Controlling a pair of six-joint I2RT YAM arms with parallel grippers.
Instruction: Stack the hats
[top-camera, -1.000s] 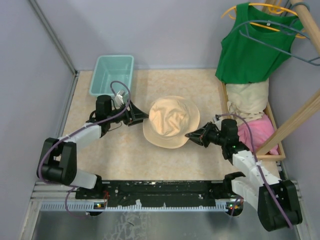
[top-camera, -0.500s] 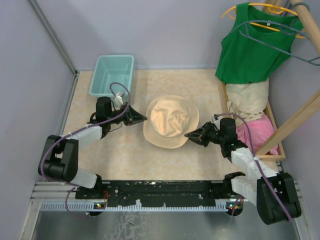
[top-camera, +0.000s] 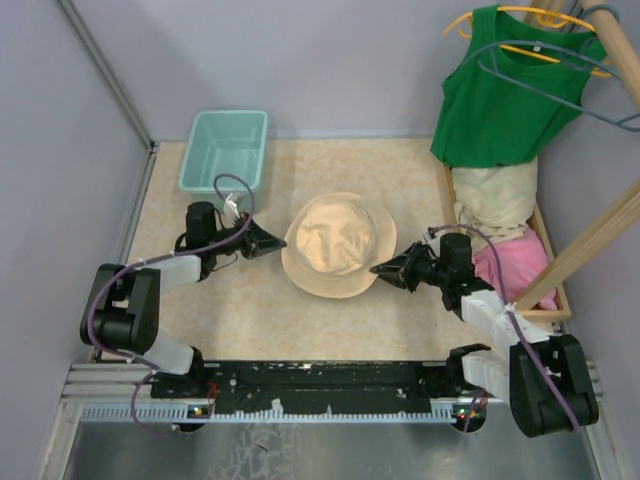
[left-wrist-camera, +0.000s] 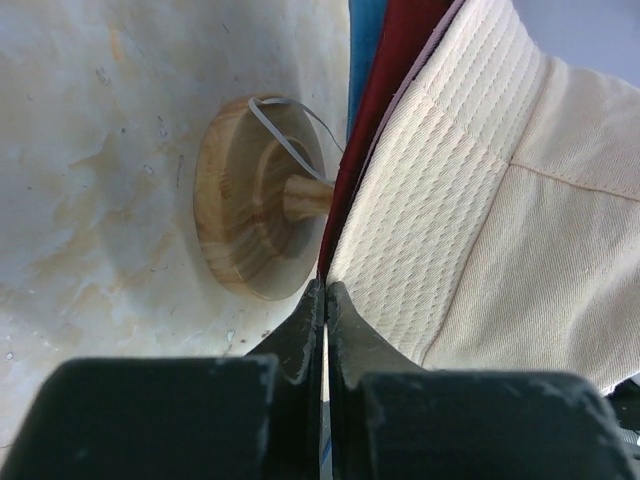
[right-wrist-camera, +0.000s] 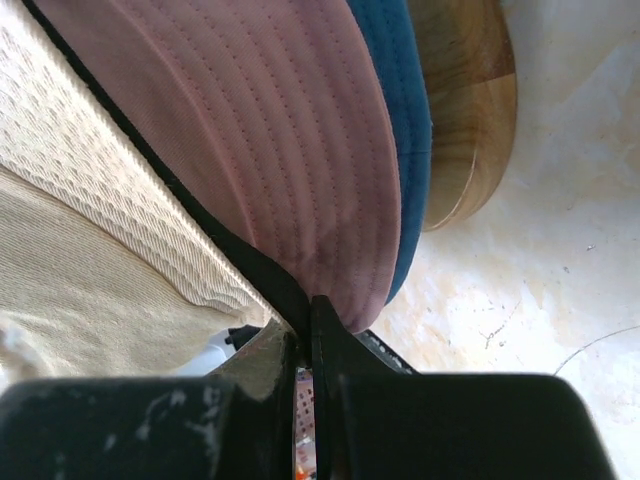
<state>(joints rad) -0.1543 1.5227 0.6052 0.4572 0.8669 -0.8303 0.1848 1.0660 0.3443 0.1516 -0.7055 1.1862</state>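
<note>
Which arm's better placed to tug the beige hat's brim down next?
Left, probably. The left gripper, shut, meets the brim edge of the beige hat; the right gripper sits at the brim of the beige hat too.

My left arm (top-camera: 170, 268) lies low, reaching forward and inward. My left black two-finger tool (top-camera: 281, 241) points right, fingers (left-wrist-camera: 300, 325) pressed together. My right arm (top-camera: 492, 312) mirrors it, and my right black two-finger tool (top-camera: 376, 269) points left, closed to a slit.

I see the beige hat (top-camera: 338, 243) with rows of ribbed stitching. Under it are the pink hat (right-wrist-camera: 290, 140) with dotted stitch lines, the blue hat (right-wrist-camera: 415, 150) and the dark red hat (left-wrist-camera: 385, 80). The table (top-camera: 250, 300) is mottled cream.
</note>
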